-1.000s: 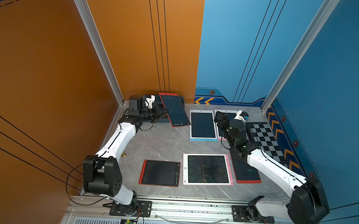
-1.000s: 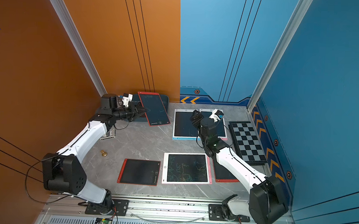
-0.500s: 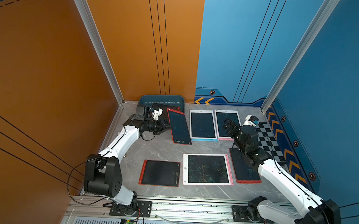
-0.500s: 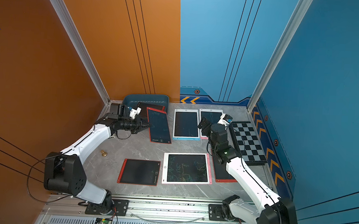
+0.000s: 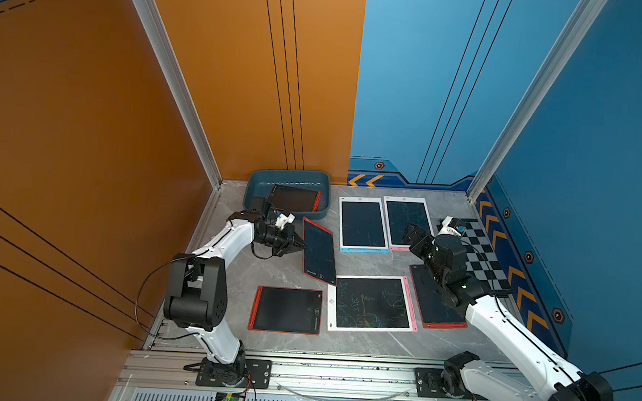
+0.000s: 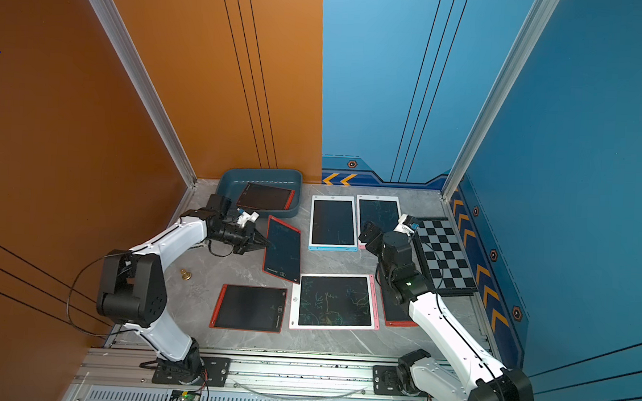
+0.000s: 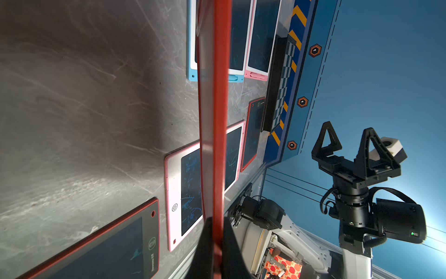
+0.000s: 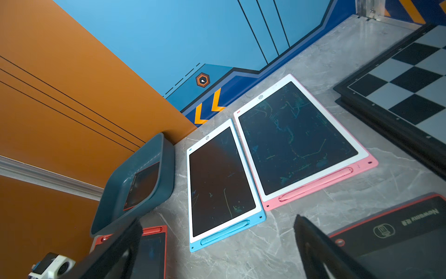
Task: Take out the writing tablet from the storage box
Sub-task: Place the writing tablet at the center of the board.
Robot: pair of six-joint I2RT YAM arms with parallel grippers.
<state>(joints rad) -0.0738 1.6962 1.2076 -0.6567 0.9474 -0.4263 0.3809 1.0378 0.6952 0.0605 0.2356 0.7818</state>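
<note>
writing tablet (image 5: 318,252): red-framed, held tilted over the tabletop (image 5: 270,270), outside and just beside the storage box.
storage box (image 5: 288,176): set in the far left corner; a second red tablet (image 5: 295,199) is seen inside.
left gripper (image 5: 302,245): clamped on the writing tablet's long edge.
right gripper (image 7: 348,130): spread wide, nothing held, raised beside the chequered board (image 5: 486,259).

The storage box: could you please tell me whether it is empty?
Not empty: a red tablet lies inside the box.
</note>
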